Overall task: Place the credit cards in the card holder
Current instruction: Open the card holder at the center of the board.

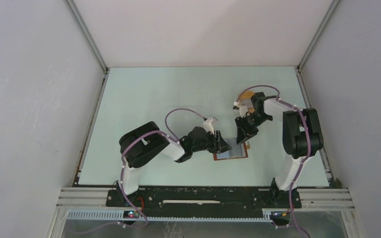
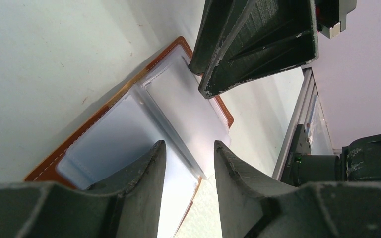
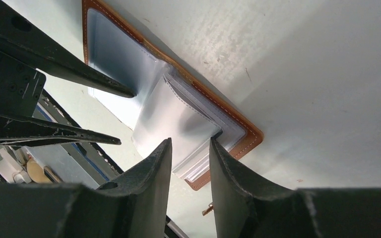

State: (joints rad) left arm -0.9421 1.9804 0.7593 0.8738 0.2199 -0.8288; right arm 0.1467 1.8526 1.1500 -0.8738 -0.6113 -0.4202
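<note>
Card holder (image 1: 231, 151) lies opened flat on the counter (image 1: 154, 99), toward the near edge and directly between the two arms. The reddish-brown leather rim faces outward. Pale translucent sleeves (image 3: 176, 119) lie inside, the top one lifted a little off the stack. An orange tray (image 1: 246, 94) sits farther back, mostly hidden by the right arm.

Left jaws: part spread, fingers (image 2: 146, 168) straddling the free edge of one sleeve. A clear gap shows and nothing is clamped.

Right jaws: also part spread, fingers (image 3: 228, 163) on either side of the sleeve stack's corner at the leather edge. The gap is visible, with no pinch evident.

Credit cards: not separable from the sleeves in any view. The pale sheets in the holder may be cards or bare plastic. None made out lying loose.

Handling (judgement):
- The holder is light and limp, and likely to skate on the smooth counter if pushed from one side only. It wants pinning on the leather rim, not on the plastic.
- The sleeves are thin, slick and soft. They probably cling together and would buckle rather than resist. Take one by its free edge with light pressure, away from the stitched spine, where a pull could tear it.
- The cards should be stiff, light and slippery. Grip one across a short end and feed it edge-first into the opened sleeve mouth.
</note>
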